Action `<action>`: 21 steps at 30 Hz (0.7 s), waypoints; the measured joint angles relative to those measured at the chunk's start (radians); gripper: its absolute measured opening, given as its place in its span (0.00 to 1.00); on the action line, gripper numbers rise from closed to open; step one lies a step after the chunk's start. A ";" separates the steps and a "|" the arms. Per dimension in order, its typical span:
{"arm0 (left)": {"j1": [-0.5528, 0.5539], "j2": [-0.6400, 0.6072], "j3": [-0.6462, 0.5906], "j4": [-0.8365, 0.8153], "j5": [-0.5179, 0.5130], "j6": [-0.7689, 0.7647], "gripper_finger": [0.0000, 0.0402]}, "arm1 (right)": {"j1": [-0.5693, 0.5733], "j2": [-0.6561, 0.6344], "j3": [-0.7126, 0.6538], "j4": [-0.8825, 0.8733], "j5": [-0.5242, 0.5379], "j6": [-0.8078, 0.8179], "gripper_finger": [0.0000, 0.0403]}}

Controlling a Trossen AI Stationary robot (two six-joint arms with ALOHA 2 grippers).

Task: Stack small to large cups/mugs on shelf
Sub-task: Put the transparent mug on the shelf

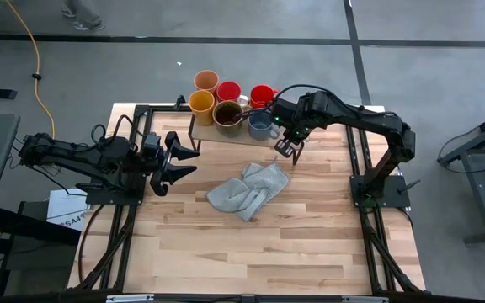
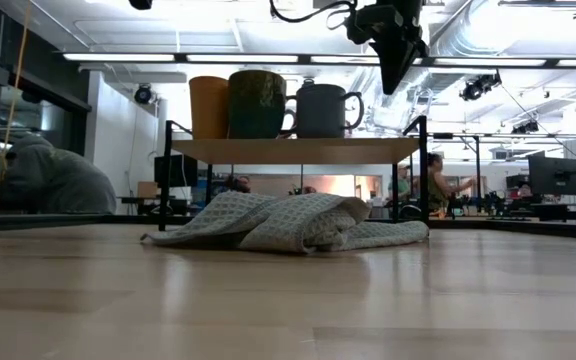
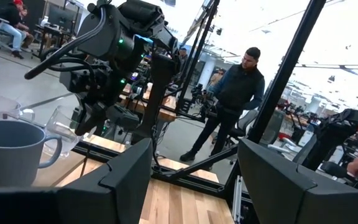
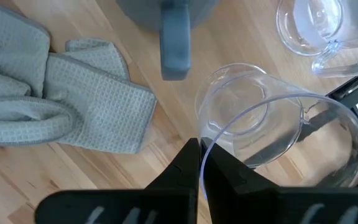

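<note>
Tabletop (image 1: 259, 244): pale wood planks, smooth, slight sheen. Shelf (image 2: 298, 150): light wood board on thin black metal legs. Cloth (image 4: 61, 106): grey, waffle-weave, matt, soft. Glass cup (image 4: 272, 134): clear, glossy. Grey-blue mug (image 3: 11, 158): smooth, matt. Right gripper (image 4: 201, 163) fingers: dark, matt, plastic-looking.

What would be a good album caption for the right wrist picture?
Right end effector pinching a clear glass cup's rim, with the grey cloth to the left.

grey cloth (image 1: 248, 189) lies on table (image 1: 251, 252).
</note>
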 joint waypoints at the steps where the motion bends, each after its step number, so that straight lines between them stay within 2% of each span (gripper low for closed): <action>1: 0.000 0.000 0.000 0.000 0.000 0.000 0.56 | 0.000 0.000 0.000 0.000 0.000 -0.001 0.00; 21: 0.000 0.000 0.000 0.000 0.000 0.000 0.56 | 0.000 -0.001 0.000 0.001 -0.001 -0.028 0.01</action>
